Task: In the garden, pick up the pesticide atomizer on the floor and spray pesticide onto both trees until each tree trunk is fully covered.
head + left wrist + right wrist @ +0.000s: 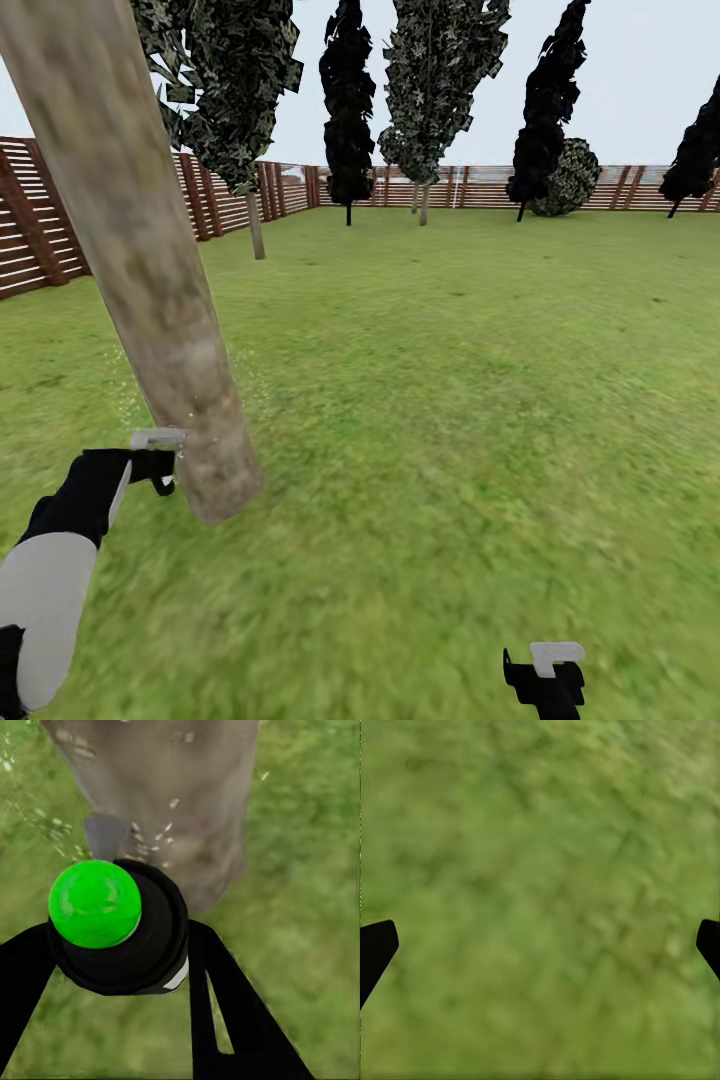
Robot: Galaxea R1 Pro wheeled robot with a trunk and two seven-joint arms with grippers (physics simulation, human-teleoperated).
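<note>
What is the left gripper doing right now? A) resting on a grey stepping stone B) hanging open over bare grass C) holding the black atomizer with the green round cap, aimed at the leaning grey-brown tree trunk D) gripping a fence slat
C: in the left wrist view the left gripper is shut on the atomizer, with pale droplets speckling the leaning tree trunk just ahead.

Green lawn [450,400], reddish slatted fence [40,230], pale grey sky [640,70].

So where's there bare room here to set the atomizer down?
Open grass lawn stretches from the leaning tree trunk across to the right gripper and back to the fence. Crowded only at the trunk base, where the left gripper holds the atomizer.
</note>
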